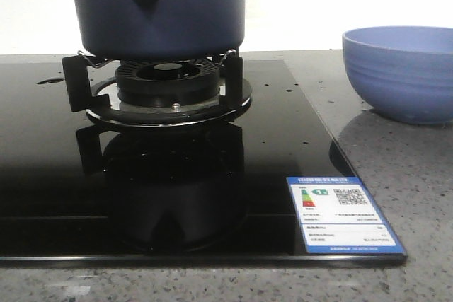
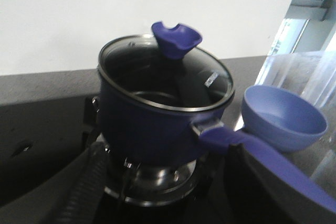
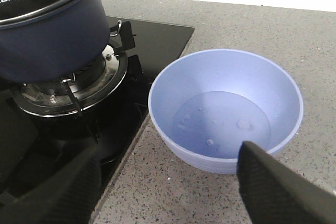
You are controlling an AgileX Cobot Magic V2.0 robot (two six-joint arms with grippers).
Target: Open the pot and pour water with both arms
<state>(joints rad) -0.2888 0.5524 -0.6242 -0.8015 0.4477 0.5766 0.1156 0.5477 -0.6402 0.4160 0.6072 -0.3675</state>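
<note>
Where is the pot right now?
In the front view, the pot sits on the burner of the black cooktop, left of the light blue bowl, its glass lid on.

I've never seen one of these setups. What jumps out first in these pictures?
A big dark blue pot sits on the stove burner, its glass lid still on. To the right, on the speckled counter, stands a light blue bowl, seemingly with a little water in it.

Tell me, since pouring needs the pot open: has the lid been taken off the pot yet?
No. In the left wrist view the glass lid with its blue knob sits on the pot, which rests on the burner.
</note>
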